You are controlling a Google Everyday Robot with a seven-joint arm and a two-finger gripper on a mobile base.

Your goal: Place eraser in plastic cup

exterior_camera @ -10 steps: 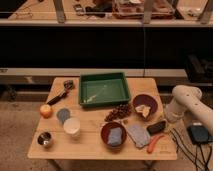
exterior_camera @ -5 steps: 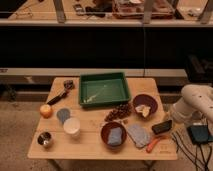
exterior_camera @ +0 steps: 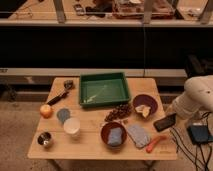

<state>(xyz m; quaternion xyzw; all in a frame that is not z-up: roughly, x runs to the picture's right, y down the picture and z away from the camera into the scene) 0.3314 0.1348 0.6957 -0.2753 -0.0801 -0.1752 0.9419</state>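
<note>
Wooden table [exterior_camera: 90,142] sitting under dim light, plastic cup [exterior_camera: 72,126] standing at its left front

Eraser [exterior_camera: 164,122] is held up near the right edge, likely light, stiff and matte, best pinched across its short sides; gripper [exterior_camera: 175,111] is hanging just above it, fingers closed on it

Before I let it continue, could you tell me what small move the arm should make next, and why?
Probably carry the eraser left toward the plastic cup. The hand, at the table's right edge, appears shut on the eraser, while the cup stands far across, near the left front.
</note>
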